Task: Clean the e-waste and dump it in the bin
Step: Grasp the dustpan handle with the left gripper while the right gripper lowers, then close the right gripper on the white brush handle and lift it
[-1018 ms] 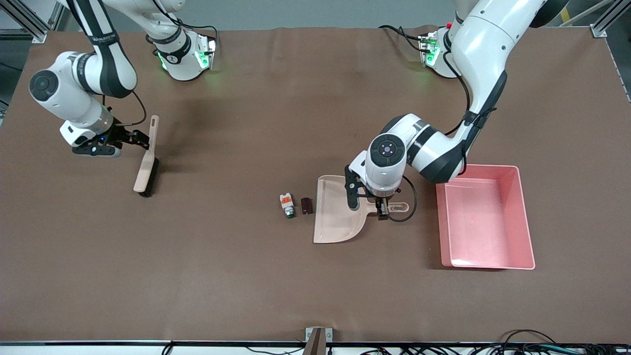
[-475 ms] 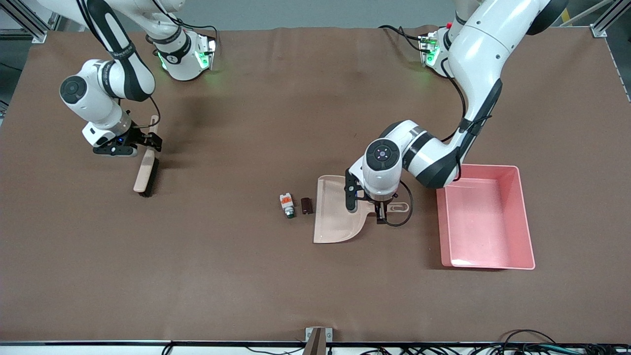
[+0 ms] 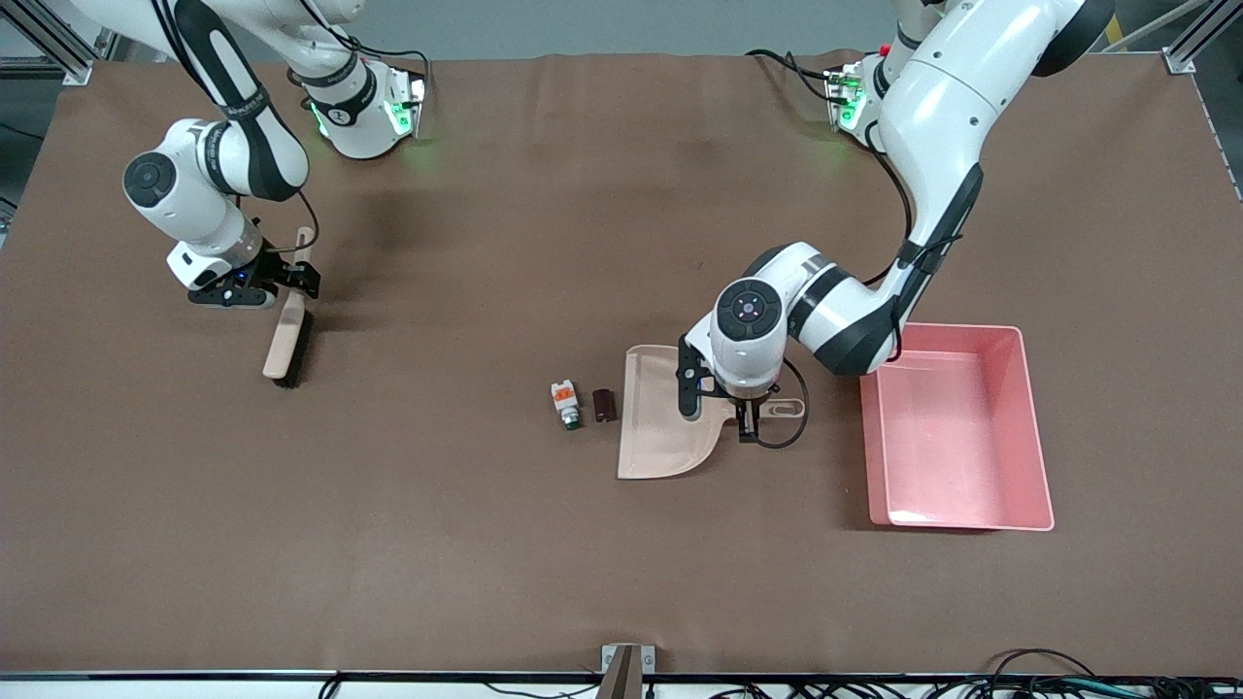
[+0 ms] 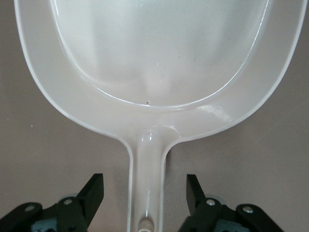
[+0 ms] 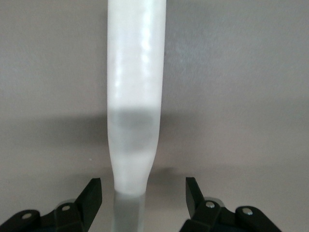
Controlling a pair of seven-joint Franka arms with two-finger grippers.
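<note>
Left gripper (image 3: 743,419) low over the handle of the beige dustpan (image 3: 660,427) — fingers (image 4: 94,191) apart, straddling the handle with a gap on each side, not clamped.

Right gripper (image 3: 303,282) at the brush (image 3: 288,330) near the right arm's end of the table; its fingers (image 5: 91,193) stand apart on either side of the brush handle, clear of it.

E-waste on the brown table (image 3: 486,544), at about 9 o'clock from the dustpan's mouth:
- dark stubby cylinder (image 3: 605,404) just beside the pan's open edge
- white block (image 3: 565,403) (orange and green marks) next to it, one step farther from the pan

Pink bin (image 3: 1029,427) sits at 3 o'clock from the dustpan, toward the left arm's end — nothing visible inside it.
</note>
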